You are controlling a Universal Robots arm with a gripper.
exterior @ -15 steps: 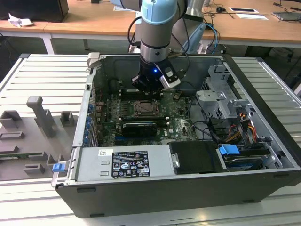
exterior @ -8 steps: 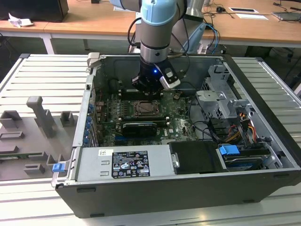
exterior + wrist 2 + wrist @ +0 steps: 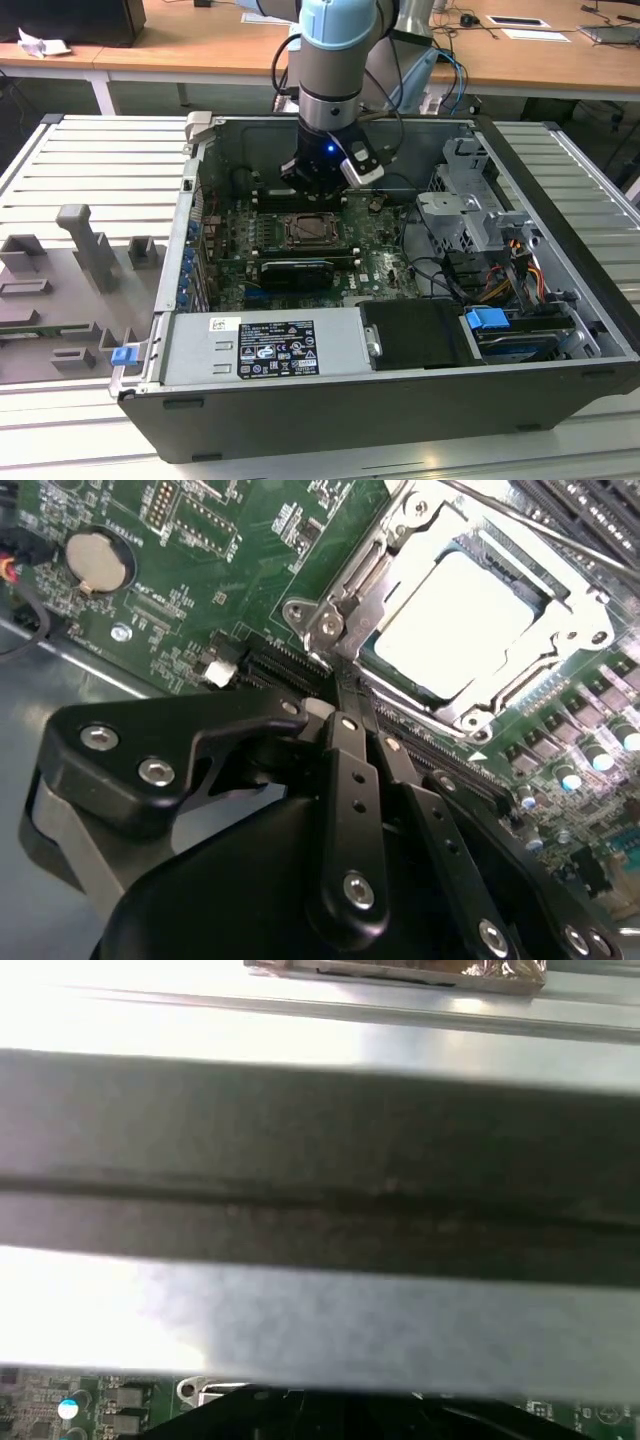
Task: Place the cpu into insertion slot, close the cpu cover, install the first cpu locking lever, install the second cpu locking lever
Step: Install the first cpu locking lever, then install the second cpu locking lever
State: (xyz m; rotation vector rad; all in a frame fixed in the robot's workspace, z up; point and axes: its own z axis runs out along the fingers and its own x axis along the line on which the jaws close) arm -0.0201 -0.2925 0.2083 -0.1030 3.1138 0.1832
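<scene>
- Your black metal gripper (image 3: 352, 695) is clenched: in the second wrist view its two slim fingers (image 3: 345, 780) lie side by side with no gap, and nothing is between them.
- The fingertips end just beside the near corner of the square black insertion slot with a metal rim (image 3: 352, 575), close to the hinge bracket there.
- You see the flat square cpu with a pale, brightly lit metal top (image 3: 455, 620) lying inside this slot, in the upper right of the second wrist view.
- The thin silver-grey cpu cover frame with a large window (image 3: 570, 605) lies down around the chip.
- In the exterior view, the gripper (image 3: 318, 185) hangs in the open dark grey computer case (image 3: 560, 330), just above the socket (image 3: 312, 231) on the green circuit board (image 3: 385, 262), near the frame's centre.
- The case stands on a grey ribbed metal table (image 3: 70, 165).
</scene>
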